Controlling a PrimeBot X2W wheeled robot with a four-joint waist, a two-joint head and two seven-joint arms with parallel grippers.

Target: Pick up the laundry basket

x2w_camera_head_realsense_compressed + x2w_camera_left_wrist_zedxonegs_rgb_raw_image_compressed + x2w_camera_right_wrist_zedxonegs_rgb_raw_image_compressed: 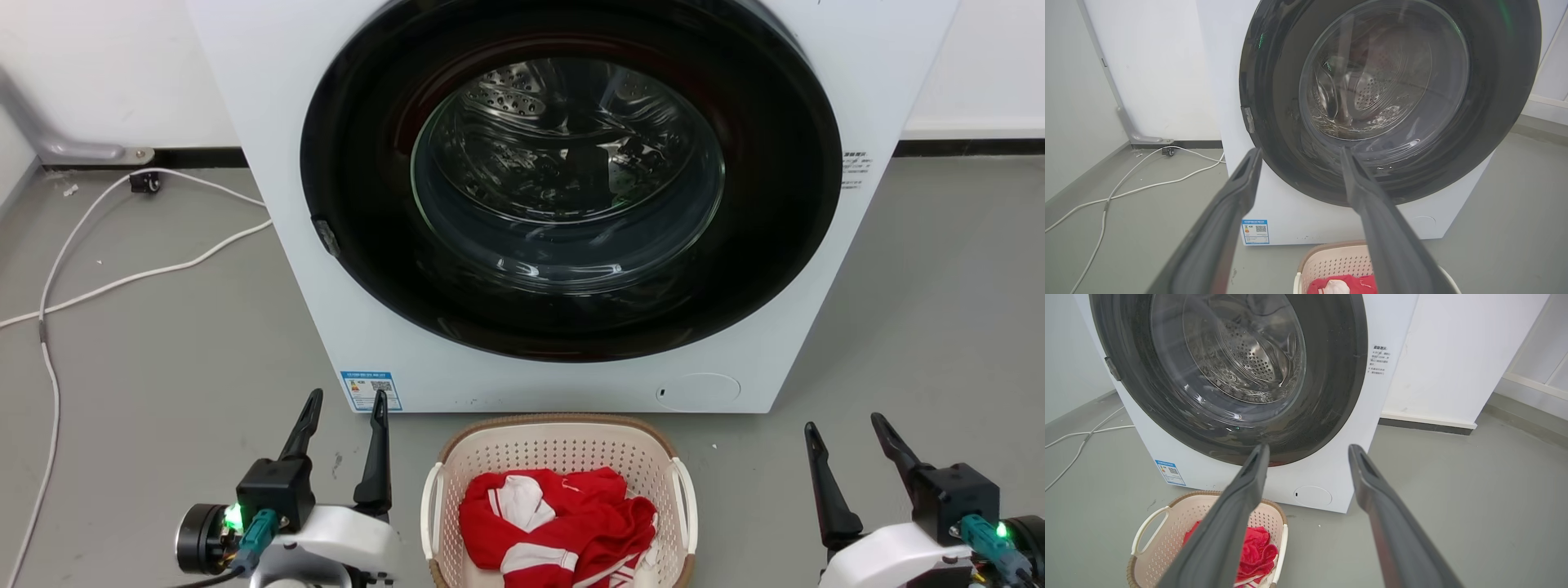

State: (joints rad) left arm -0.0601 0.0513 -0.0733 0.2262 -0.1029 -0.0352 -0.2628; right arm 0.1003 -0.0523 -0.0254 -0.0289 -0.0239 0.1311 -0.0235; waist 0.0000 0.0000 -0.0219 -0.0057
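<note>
Laundry basket [563,453] dead centre on the grey floor [939,327], just in front of the washing machine [359,343], red garment [571,523] heaped inside. Sweeping from my left: left gripper [347,398] hangs beside the basket, fingers spread, nothing in them. Next the left white handle [430,506], then the right white handle [686,498]. Those look like my grab points, one per arm. Right gripper [842,421] mirrors it, fingers parted, empty too. I reckon the flanking lets both arms close in evenly; neither touches it yet.
</note>
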